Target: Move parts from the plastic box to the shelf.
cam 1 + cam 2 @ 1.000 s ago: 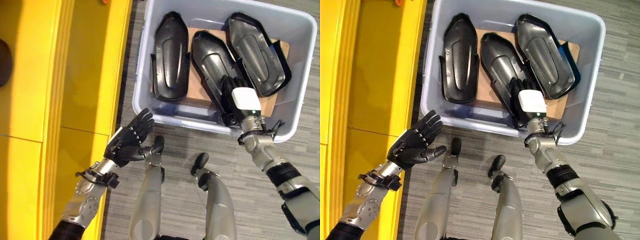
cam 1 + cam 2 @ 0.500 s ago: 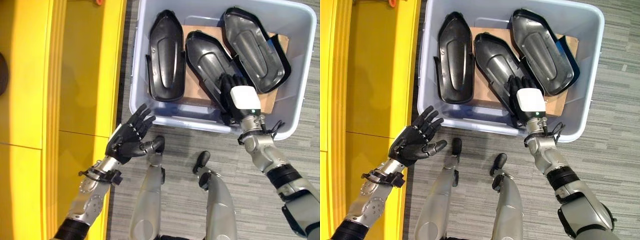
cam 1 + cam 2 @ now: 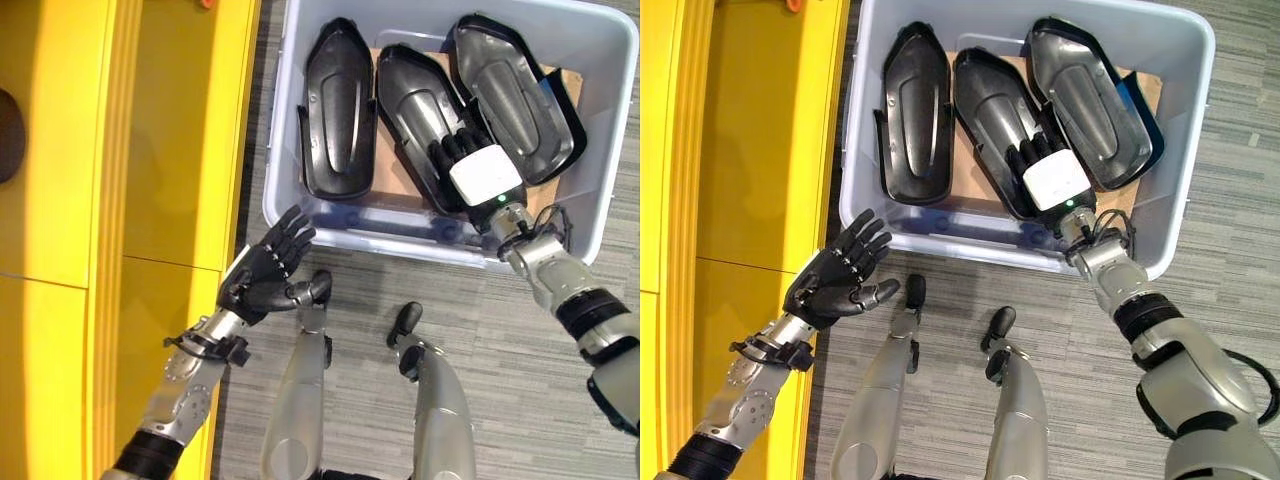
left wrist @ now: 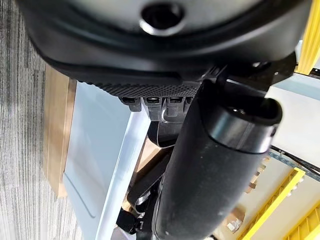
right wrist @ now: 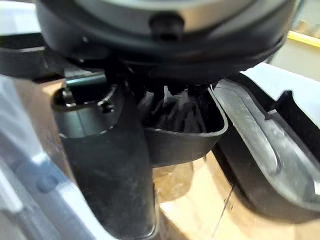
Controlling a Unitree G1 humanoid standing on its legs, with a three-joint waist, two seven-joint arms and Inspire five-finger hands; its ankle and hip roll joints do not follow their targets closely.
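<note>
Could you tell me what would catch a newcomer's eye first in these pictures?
Most striking is the grey plastic box on the carpet, holding three glossy black parts side by side on cardboard. The right hand reaches into it, fingers over the near end of the middle part. To the robot's left runs the bright yellow shelf, with the left hand held open beside it, outside the box.
</note>
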